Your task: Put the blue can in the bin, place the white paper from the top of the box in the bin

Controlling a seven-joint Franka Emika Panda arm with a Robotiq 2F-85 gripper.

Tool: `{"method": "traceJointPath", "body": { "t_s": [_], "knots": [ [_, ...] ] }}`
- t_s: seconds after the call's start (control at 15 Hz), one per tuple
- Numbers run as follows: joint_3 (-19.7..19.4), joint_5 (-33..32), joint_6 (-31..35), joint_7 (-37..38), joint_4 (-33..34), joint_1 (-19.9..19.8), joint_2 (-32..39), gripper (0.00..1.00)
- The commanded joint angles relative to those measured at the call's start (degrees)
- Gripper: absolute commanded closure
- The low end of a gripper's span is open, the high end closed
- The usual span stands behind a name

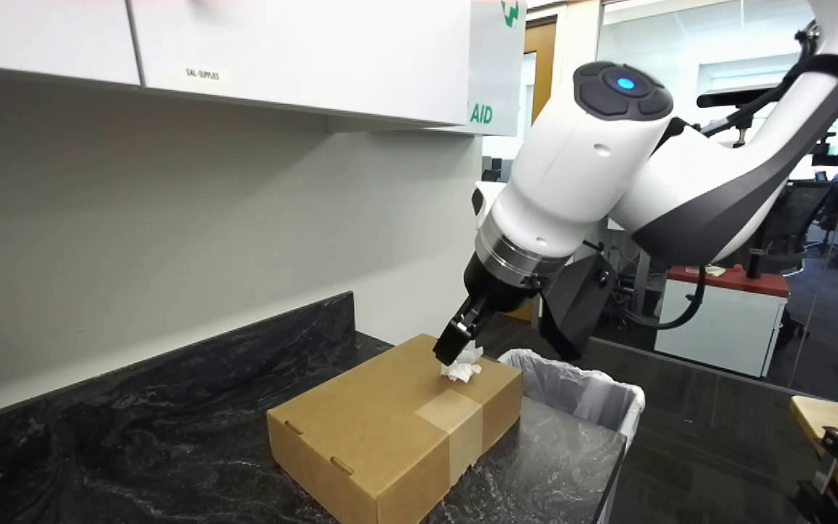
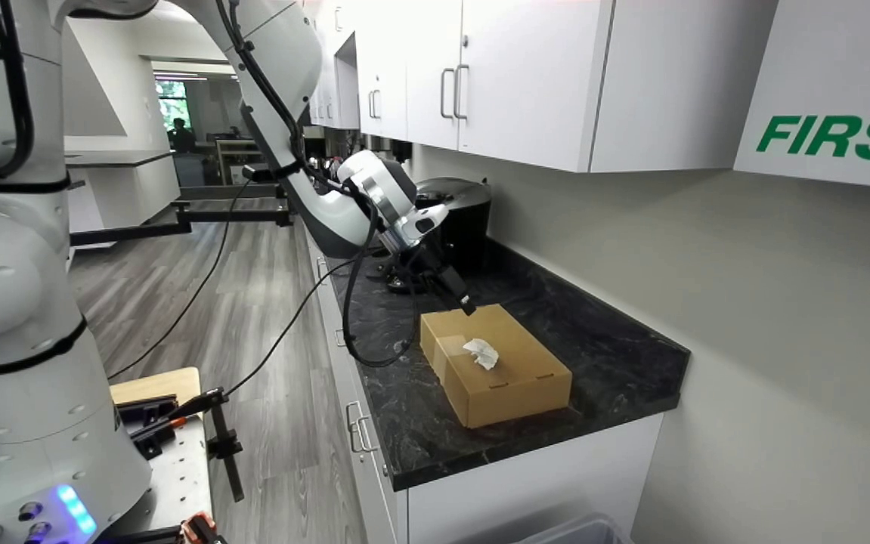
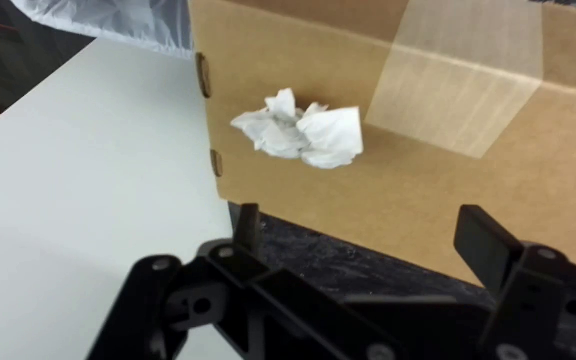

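Paper (image 3: 313,137) atop box (image 3: 403,185), long axis roughly lengthwise

The paper (image 3: 310,137) is white. The box (image 3: 398,180) is plain brown, its tape (image 3: 460,80) paler with faint streaks. The counter (image 1: 171,437) is black with grey veins, the gripper (image 3: 362,230) black, and the bag (image 1: 571,386) whitish.
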Motion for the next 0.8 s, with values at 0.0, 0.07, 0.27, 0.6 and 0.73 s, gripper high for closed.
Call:
{"method": "traceJointPath", "body": {
  "t_s": [0.0,0.07,0.27,0.6,0.73],
  "knots": [
    [-1.76,-6.67,-0.6,5.44,-3.71,-0.2,-6.48,0.0],
    [-2.2,-7.06,-0.44,5.64,-4.54,-0.49,-7.67,0.0],
    [-3.28,-4.9,-0.25,4.17,-7.21,-1.34,-10.88,0.0],
    [-5.17,0.25,1.41,1.16,-10.72,-2.65,-14.06,0.0],
    [-5.58,3.03,2.74,0.01,-11.5,-2.92,-14.41,0.0]
  ]
}}
